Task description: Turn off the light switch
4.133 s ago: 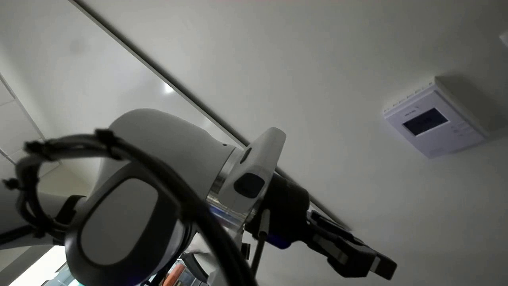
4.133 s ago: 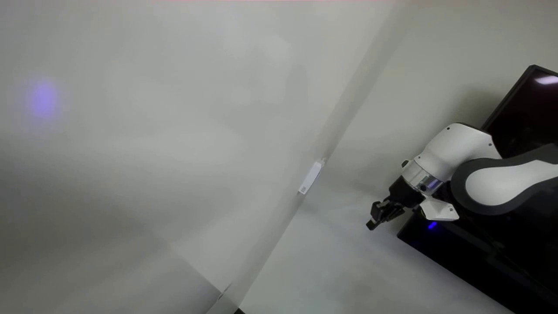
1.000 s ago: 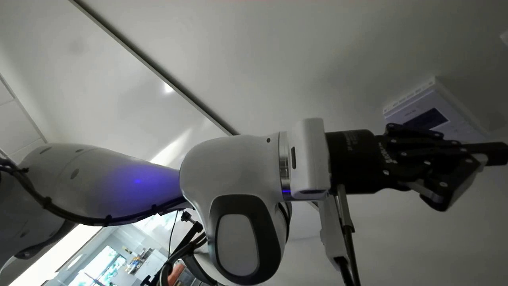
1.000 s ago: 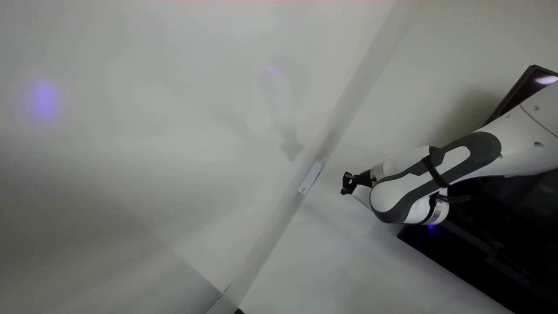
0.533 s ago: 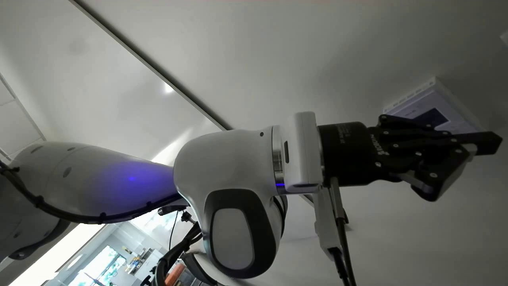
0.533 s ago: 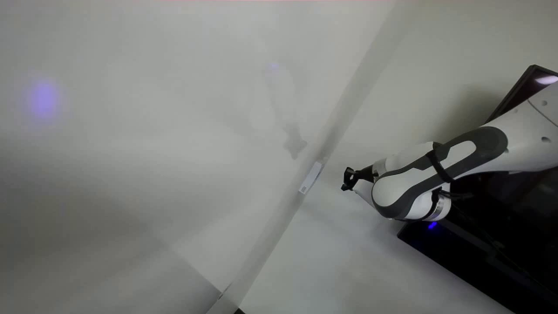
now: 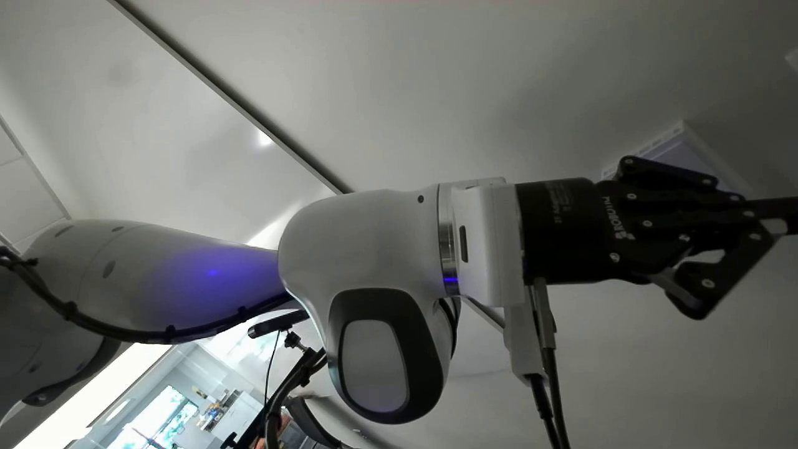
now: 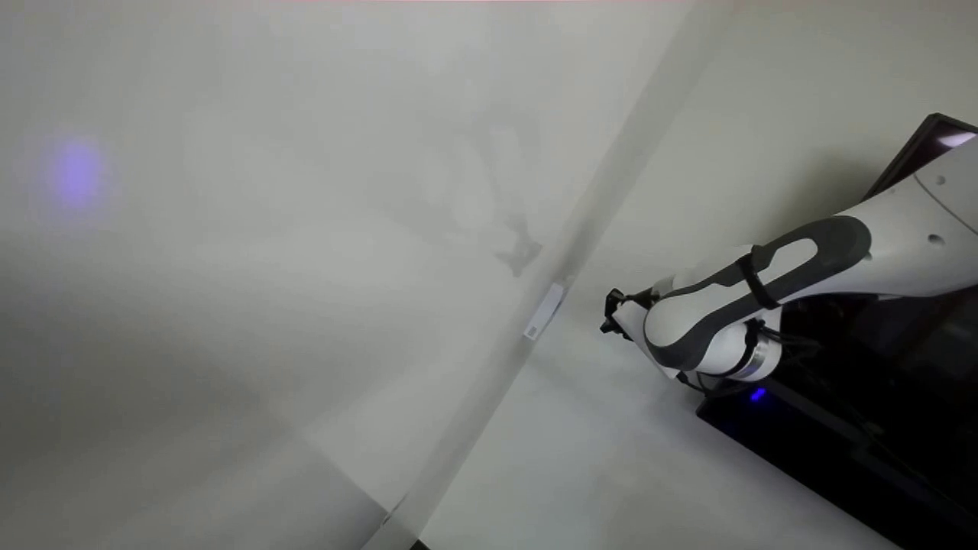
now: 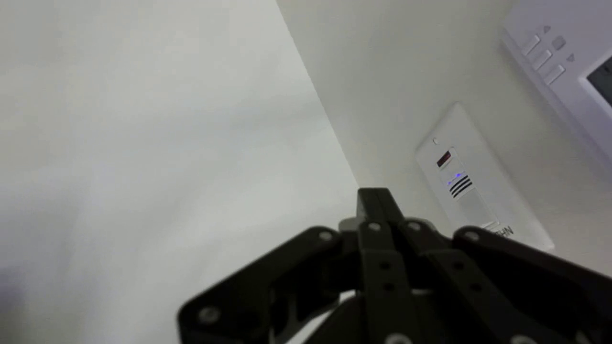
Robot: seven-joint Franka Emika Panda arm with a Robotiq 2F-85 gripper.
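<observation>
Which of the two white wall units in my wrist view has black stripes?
The flat plate, partly behind the gripper; the stripes mark its middle. The thicker box at upper right shows buttons and a dark screen instead.

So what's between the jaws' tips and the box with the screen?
In the wrist view, the white wall plate with black stripes, with wall showing on either side.
</observation>
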